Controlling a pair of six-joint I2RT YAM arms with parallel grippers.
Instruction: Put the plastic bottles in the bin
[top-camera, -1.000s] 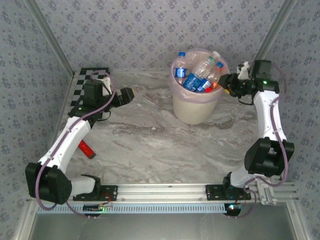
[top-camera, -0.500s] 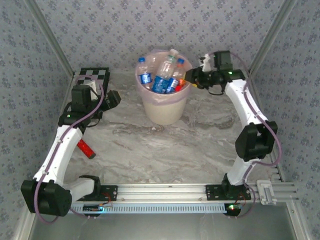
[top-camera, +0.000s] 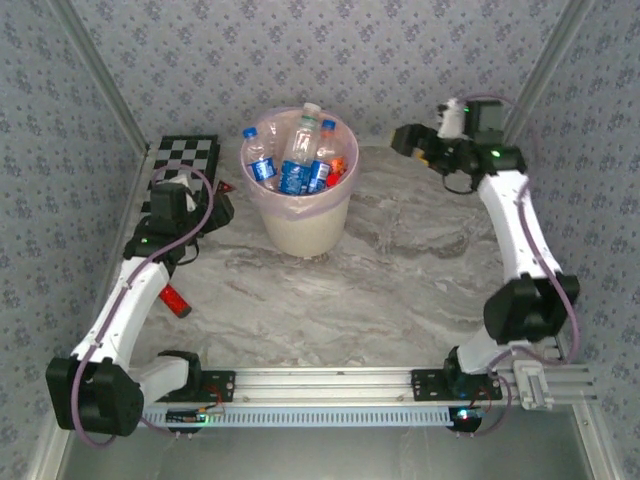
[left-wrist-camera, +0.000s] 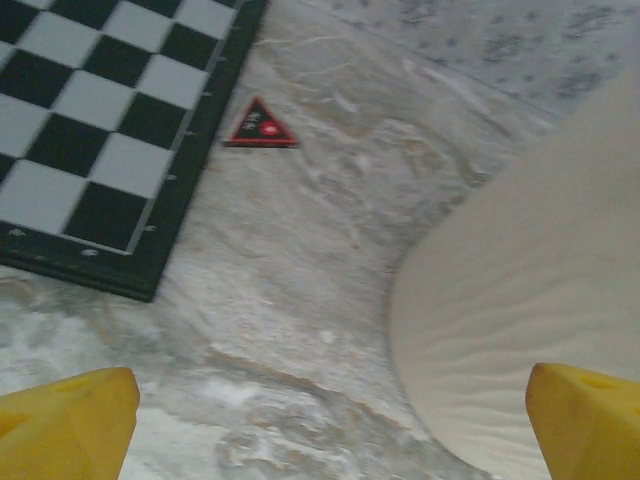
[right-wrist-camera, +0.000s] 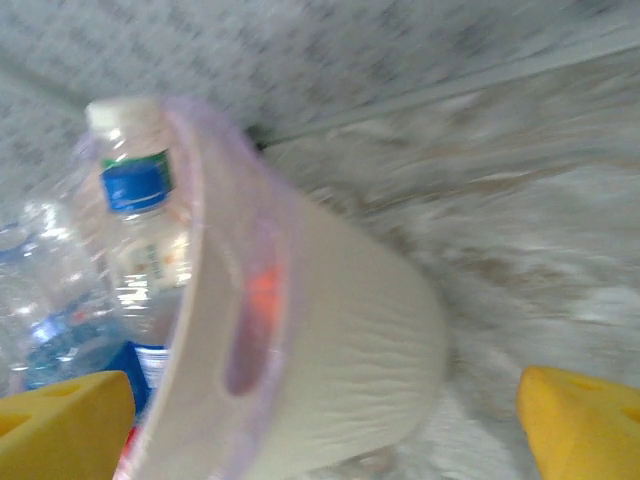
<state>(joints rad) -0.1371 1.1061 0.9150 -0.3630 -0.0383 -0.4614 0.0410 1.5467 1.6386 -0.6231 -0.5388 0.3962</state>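
1. Overhead view: the bin (top-camera: 300, 225) is standing at the back of the marble table (top-camera: 400, 270), left of centre. The plastic bottles (top-camera: 298, 160) are sitting piled inside it, their necks poking above the rim. Over the last second the bin has been sliding leftward from right of centre. The right gripper (top-camera: 407, 138), which was at its rim, is now hanging well apart on its right. The left gripper (top-camera: 224, 207) is hovering just beside the bin's left wall, near the chequered board (top-camera: 185, 155). A small red object (top-camera: 172, 298) is lying beside the left arm. No loose bottle is showing on the table, so the task is looking finished or very nearly so.

2. Left wrist view: the left gripper (left-wrist-camera: 325, 425) is spreading its yellow fingers (left-wrist-camera: 65, 420) wide and gripping nothing. The bin's cream wall (left-wrist-camera: 530, 290) is rising at the right, close to one fingertip. The chequered board (left-wrist-camera: 90, 130) and a red triangle marker (left-wrist-camera: 260, 125) are lying on the table beyond.

3. Right wrist view: the picture is blurring. The right gripper (right-wrist-camera: 320, 430) is also spreading wide and holding nothing. The bin (right-wrist-camera: 340, 340) is appearing tilted across the frame with its pink bag (right-wrist-camera: 215, 200) folded over the rim. The plastic bottles (right-wrist-camera: 130, 230) are showing inside.
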